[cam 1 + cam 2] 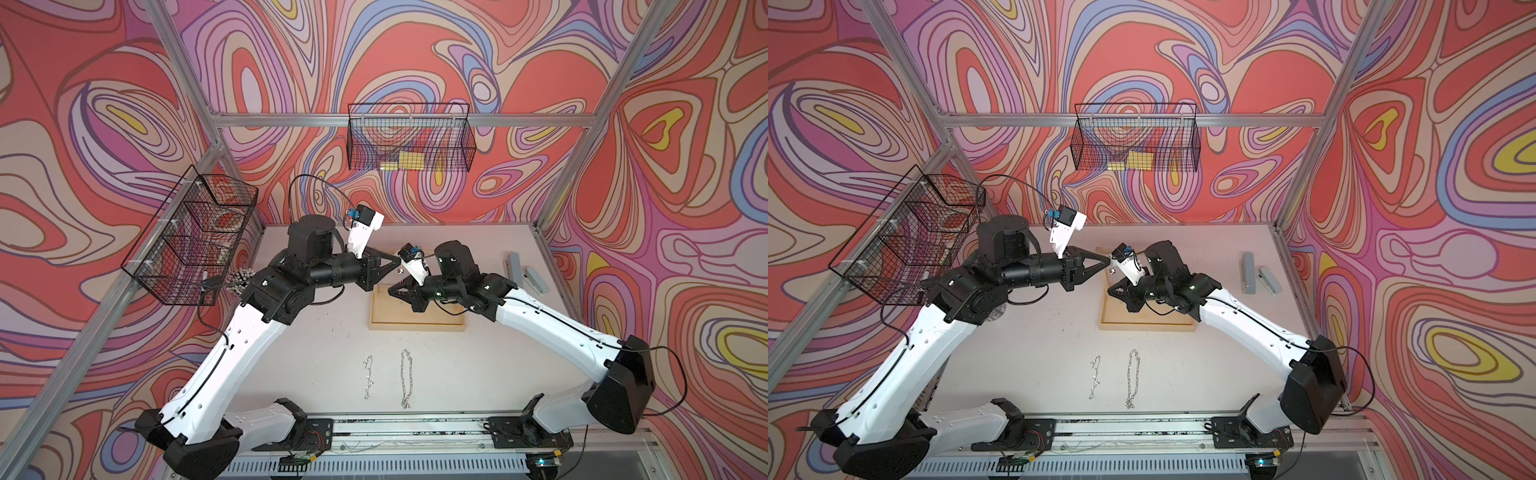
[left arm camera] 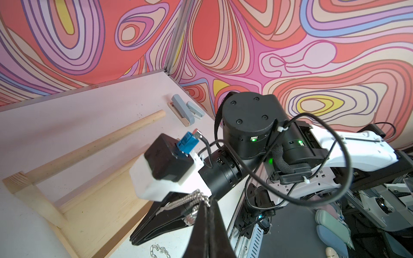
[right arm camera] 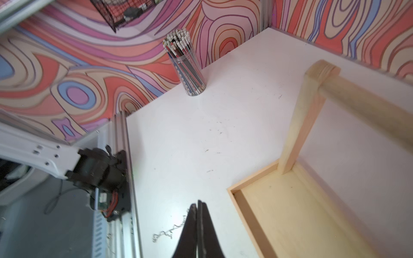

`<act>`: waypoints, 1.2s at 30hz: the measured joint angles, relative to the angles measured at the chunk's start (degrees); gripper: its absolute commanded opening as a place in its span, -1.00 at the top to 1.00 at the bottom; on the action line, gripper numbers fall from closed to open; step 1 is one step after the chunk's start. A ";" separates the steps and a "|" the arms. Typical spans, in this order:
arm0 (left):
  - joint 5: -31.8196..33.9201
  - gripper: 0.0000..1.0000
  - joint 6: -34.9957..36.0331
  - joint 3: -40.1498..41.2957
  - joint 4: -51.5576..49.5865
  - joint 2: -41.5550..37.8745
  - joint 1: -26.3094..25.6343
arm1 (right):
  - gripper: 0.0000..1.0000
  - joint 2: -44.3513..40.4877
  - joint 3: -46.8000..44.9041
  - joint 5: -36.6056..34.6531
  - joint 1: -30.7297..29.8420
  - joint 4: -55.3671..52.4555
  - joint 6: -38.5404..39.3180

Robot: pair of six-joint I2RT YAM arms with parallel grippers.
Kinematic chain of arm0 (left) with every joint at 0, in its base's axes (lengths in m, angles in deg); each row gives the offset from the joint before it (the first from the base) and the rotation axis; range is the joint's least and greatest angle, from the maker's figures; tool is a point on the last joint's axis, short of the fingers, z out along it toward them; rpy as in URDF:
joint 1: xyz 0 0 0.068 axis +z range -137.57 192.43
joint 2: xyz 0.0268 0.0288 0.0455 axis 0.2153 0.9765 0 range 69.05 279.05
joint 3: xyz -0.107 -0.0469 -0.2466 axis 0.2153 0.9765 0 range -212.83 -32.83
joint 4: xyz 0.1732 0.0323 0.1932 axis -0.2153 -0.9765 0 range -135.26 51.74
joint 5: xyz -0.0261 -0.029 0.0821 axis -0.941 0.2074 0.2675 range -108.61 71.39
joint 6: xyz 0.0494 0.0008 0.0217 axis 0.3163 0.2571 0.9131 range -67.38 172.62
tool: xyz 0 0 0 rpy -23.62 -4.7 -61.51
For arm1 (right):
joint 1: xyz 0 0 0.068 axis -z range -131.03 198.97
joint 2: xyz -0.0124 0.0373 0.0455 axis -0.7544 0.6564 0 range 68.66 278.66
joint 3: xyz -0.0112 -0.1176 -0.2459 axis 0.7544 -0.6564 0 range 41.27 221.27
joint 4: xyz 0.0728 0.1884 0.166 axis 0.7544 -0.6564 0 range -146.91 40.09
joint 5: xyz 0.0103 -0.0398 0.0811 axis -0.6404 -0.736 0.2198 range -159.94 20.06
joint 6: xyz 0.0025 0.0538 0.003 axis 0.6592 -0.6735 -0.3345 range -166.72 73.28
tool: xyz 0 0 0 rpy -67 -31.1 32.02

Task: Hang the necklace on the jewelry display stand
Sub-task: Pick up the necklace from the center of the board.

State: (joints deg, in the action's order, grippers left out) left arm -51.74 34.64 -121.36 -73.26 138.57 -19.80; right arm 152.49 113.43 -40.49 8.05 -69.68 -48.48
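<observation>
Left end effector closed, pinching a bunched silver necklace at its tip; chain loops hang by the right gripper's fingers, seen in left wrist view. In both top views this tip sits above the far left corner of the jewelry display stand.

Right end effector closed, tips pressed together. Cannot tell whether it pinches any chain. In a top view it sits over the stand's tray, near its left edge.

Stand is pale wood: tray base, upright post, round dowel crossbar. No chain visible on the dowels.

Two more chains lie stretched on the tabletop in front of the stand: a thin one and a heavier link chain, side by side, apart.

Pencil cup at far left of the tabletop; staplers at far right.
</observation>
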 measured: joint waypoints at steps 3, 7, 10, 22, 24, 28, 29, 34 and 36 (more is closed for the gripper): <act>0.11 1.00 0.02 -0.17 -0.37 0.00 0.00 | 1.00 0.00 0.00 -0.26 0.00 -0.17 0.07; 0.13 1.00 0.02 -0.37 -0.96 0.00 0.00 | 1.00 0.00 0.39 -1.09 0.00 -1.09 0.46; 0.13 1.00 0.02 -0.37 -1.36 0.00 0.00 | 1.00 0.00 1.01 -2.64 0.00 -2.23 0.83; 1.22 1.00 -2.10 13.55 -0.09 -7.91 0.04 | 1.00 2.29 12.15 -15.98 0.00 -9.49 3.80; 1.29 1.00 -2.71 16.13 0.57 -9.51 0.04 | 1.00 2.64 14.38 -17.49 0.00 -10.67 4.37; 1.64 0.91 -3.72 18.97 2.34 -10.60 0.04 | 1.00 2.64 17.18 -18.93 0.00 -12.31 5.16; 1.84 0.81 -3.96 19.54 2.86 -10.78 0.04 | 1.00 2.64 17.86 -19.06 0.00 -12.74 5.27; 3.54 0.25 -4.59 20.74 3.76 -12.04 0.04 | 1.00 2.64 18.80 -19.06 0.00 -13.79 5.27; 4.17 -0.02 -4.57 21.03 4.17 -12.59 0.04 | 1.00 2.64 18.80 -19.04 0.00 -14.38 5.25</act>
State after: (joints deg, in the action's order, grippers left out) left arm -47.56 30.07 -100.33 -69.09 125.98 -19.75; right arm 155.14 132.22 -59.53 8.05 -84.06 -43.24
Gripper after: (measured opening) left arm 0.372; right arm 0.054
